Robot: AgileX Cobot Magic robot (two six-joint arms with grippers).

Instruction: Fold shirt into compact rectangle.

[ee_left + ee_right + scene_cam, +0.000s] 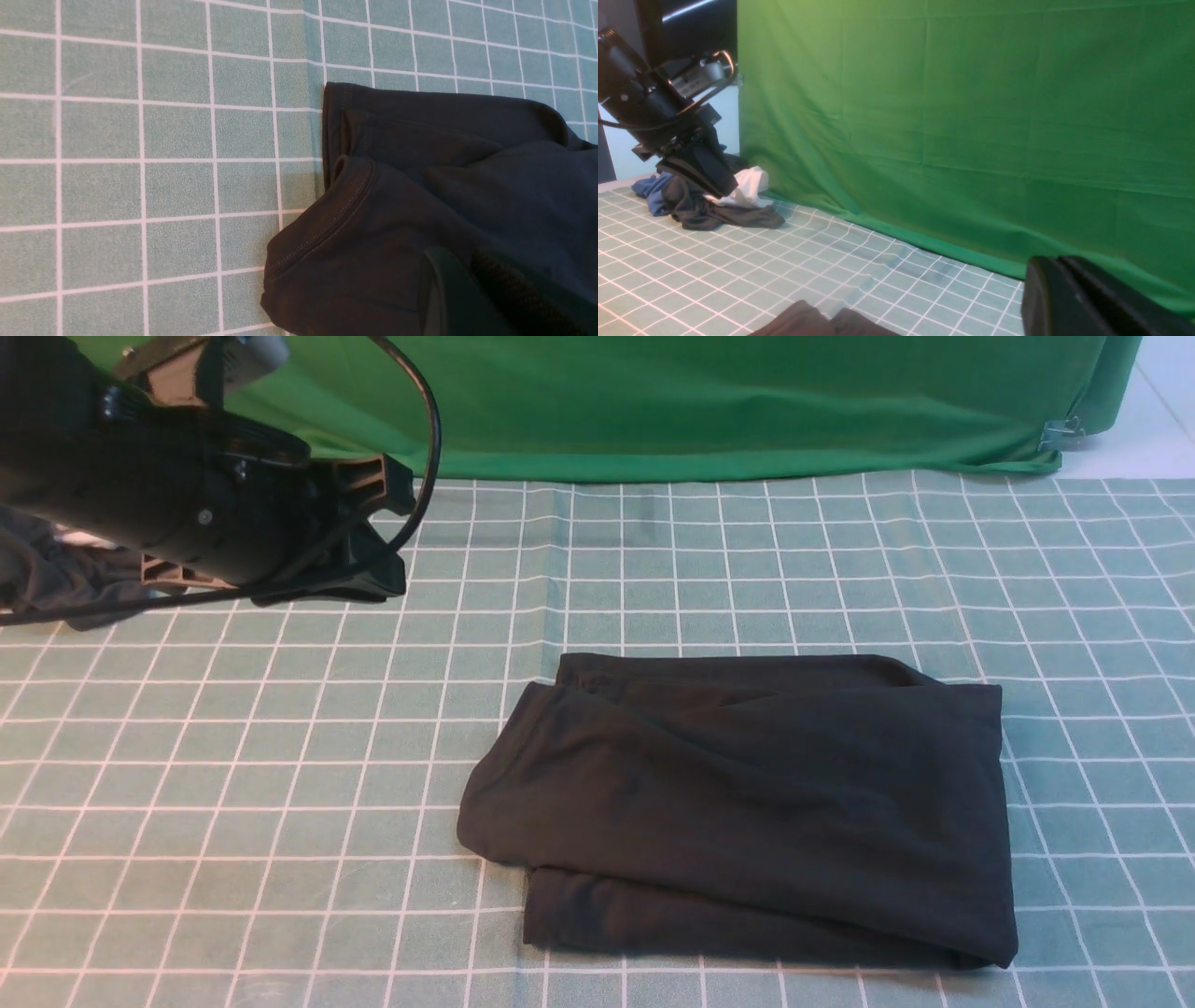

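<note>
My left fingers are closed on nothing, raised above the far left of the worktop, well apart from the shirt. In the left wrist view one dark fingertip shows in front of the shirt's stitched hems, without a clear sign of touching. My right fingers are pressed together and empty too; they show only in the right wrist view, lifted off the worktop well away from the green backdrop.

The black shirt lies folded into a rough rectangle on the checked cloth, in the middle and a little to my right, its layers stacked with one lower edge sticking out at the near side. Behind my left arm, at the far left corner, sits a heap of clothes: dark, white and blue pieces bunched together.
</note>
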